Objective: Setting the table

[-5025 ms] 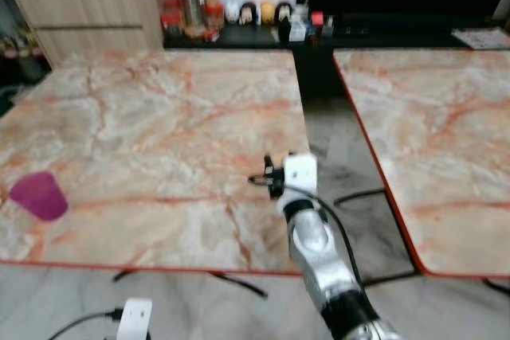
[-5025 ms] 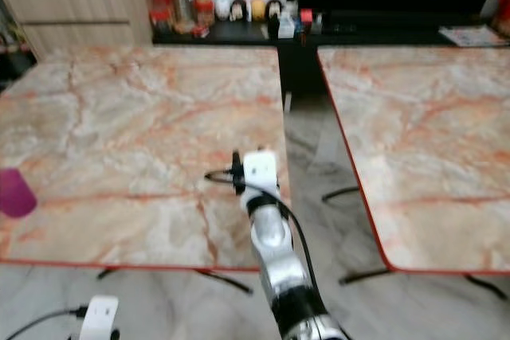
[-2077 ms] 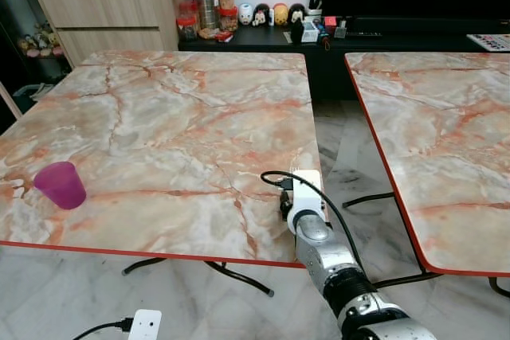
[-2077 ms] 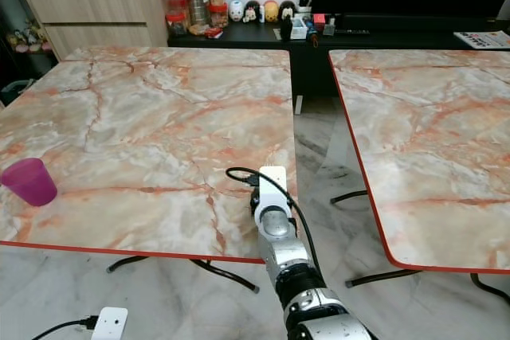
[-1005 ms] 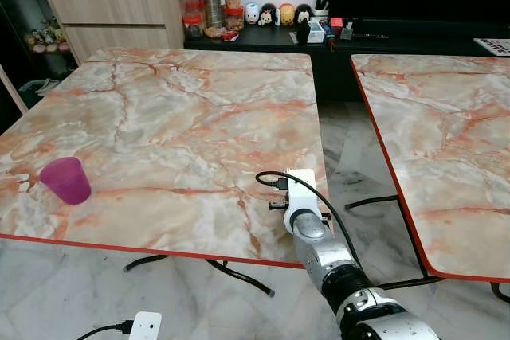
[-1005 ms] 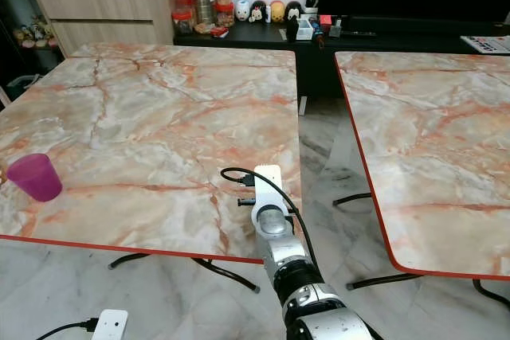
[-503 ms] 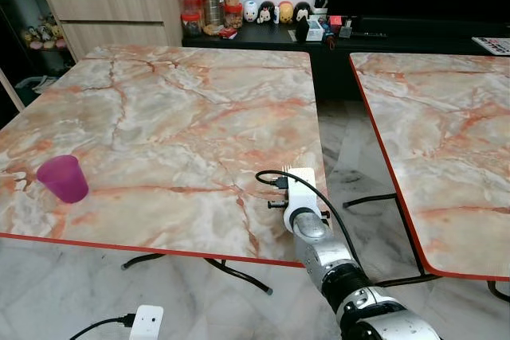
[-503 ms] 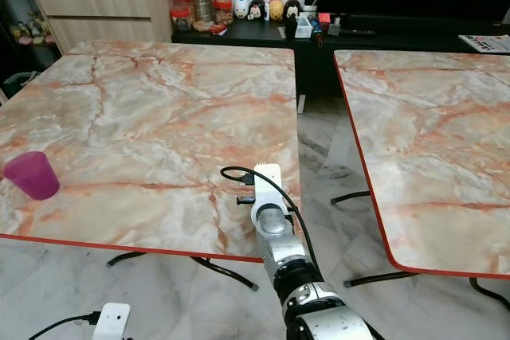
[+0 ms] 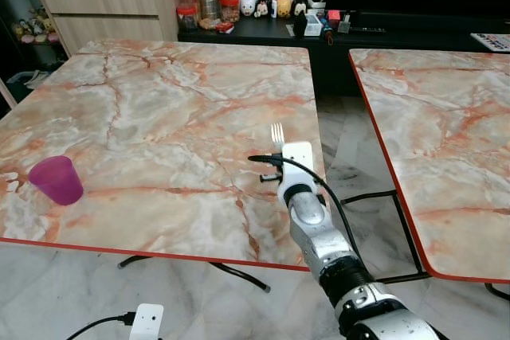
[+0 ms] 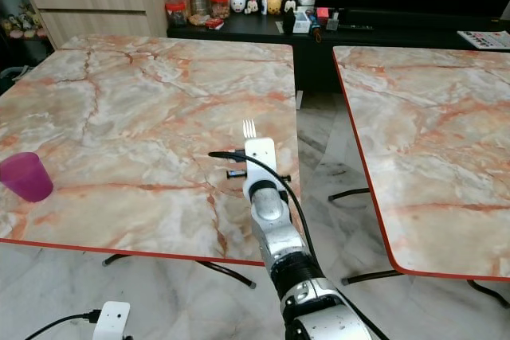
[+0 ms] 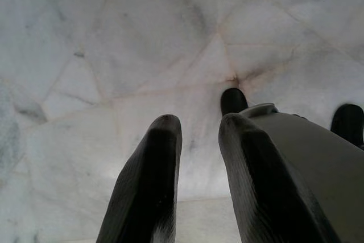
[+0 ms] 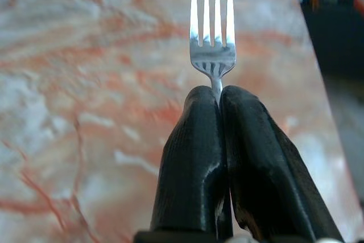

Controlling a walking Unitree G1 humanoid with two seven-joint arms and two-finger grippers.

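My right gripper (image 12: 219,92) is shut on the neck of a silver fork (image 12: 212,32), whose tines point away from the wrist. In the left eye view the fork (image 9: 277,133) sticks up past the white wrist box, over the near right part of the marble table (image 9: 159,109). A purple cup (image 9: 56,180) stands upright near that table's front left edge, far from the fork. My left gripper (image 11: 199,126) hangs low over the floor, its fingers (image 11: 149,186) apart with nothing between them.
A second marble table (image 9: 446,109) stands to the right, with a strip of floor (image 9: 343,149) between the two. A black console (image 9: 382,25) with jars and figurines and a wooden sideboard (image 9: 103,5) line the back wall.
My right arm has barely moved, but the fork's tines now show above the wrist box. The cup has not moved.
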